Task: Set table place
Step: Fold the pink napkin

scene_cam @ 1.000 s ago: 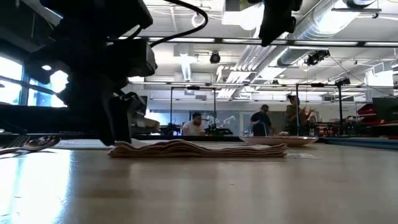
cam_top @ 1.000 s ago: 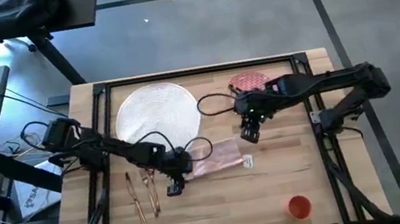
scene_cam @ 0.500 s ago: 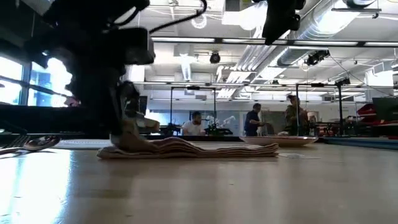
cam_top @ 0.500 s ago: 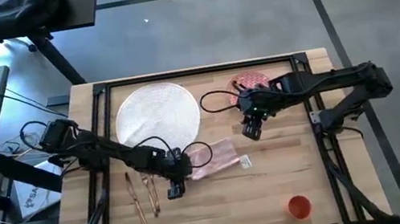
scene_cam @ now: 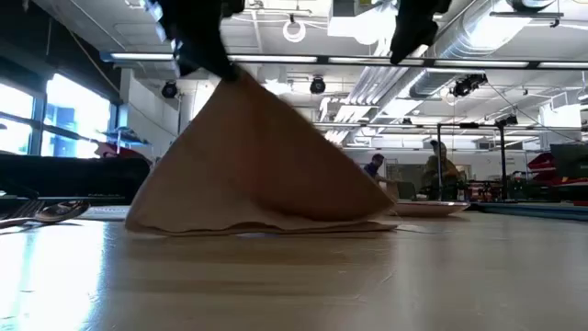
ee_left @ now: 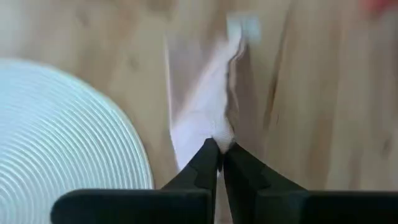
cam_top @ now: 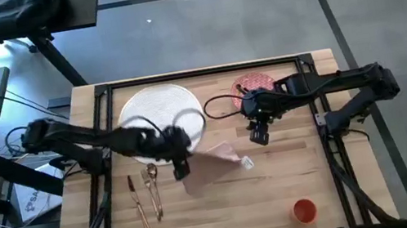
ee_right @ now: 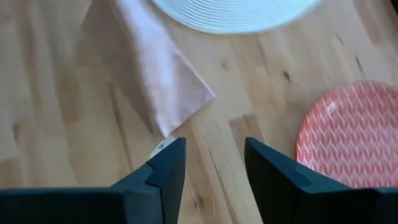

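A pale pink napkin (cam_top: 214,167) hangs from my left gripper (cam_top: 180,166), which is shut on it near the table's middle. It shows as a broad tent in the low view (scene_cam: 262,156). The large white plate (cam_top: 159,117) lies at the far left, the pink patterned plate (cam_top: 255,84) at the far right. Gold cutlery (cam_top: 144,195) lies left of the napkin. The orange cup (cam_top: 304,211) stands near the front right. My right gripper (cam_top: 260,138) hovers open, right of the napkin and touching nothing. My left gripper pinches a bunched corner of the napkin (ee_left: 219,129) between its two fingertips, coming from above and pointing down. The napkin spreads out below the fingers as a slack sheet. Its lower edge (scene_cam: 266,226) rests on the table.
The table's black frame bars (cam_top: 197,74) run along the far edge and down both sides. A small white tag (ee_right: 161,147) lies by the napkin's far corner. Bare wood (cam_top: 229,217) lies between the cutlery and the cup.
My left gripper has risen from table height with the napkin's left end and drifted a little toward the far edge. The napkin, flat and folded before, has opened into a hanging sheet; its lower edge has stayed on the table.
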